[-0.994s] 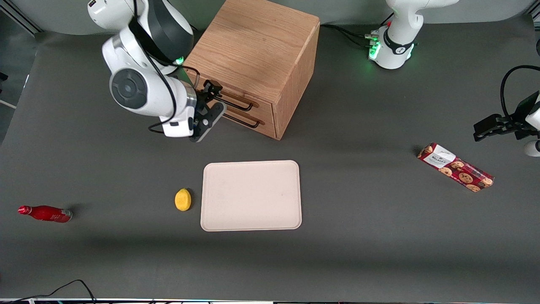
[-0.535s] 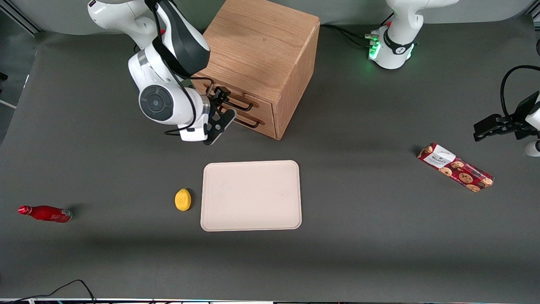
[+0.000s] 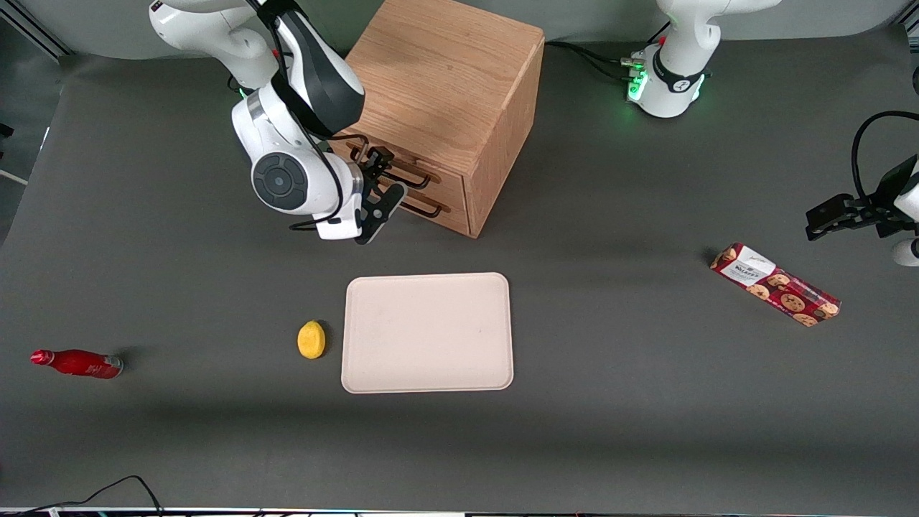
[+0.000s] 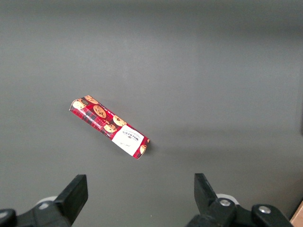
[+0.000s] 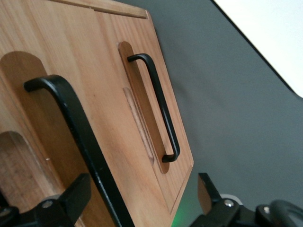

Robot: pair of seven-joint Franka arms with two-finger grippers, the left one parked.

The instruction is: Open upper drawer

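Note:
The light oak cabinet [image 3: 438, 79] stands at the back of the table. Its upper drawer [image 3: 446, 183] sits flush and shut, with a thin dark bar handle [image 3: 415, 176] [image 5: 71, 123]. The lower drawer [image 3: 451, 217] has a matching handle [image 3: 425, 209] [image 5: 158, 109]. My gripper [image 3: 384, 188] [image 5: 139, 203] is open, right in front of the drawer fronts. The upper handle runs between its fingers, close beside one finger [image 5: 71, 198]; the other finger [image 5: 208, 194] is well apart from it. Nothing is gripped.
A cream tray [image 3: 427, 334] lies nearer the front camera than the cabinet, with a yellow lemon [image 3: 311, 339] beside it. A red bottle [image 3: 75, 362] lies toward the working arm's end. A cookie box [image 3: 775, 285] [image 4: 109, 127] lies toward the parked arm's end.
My arm has swung in toward the cabinet front. The open gripper has moved from beside the drawer fronts to astride the upper handle. The drawers have not moved.

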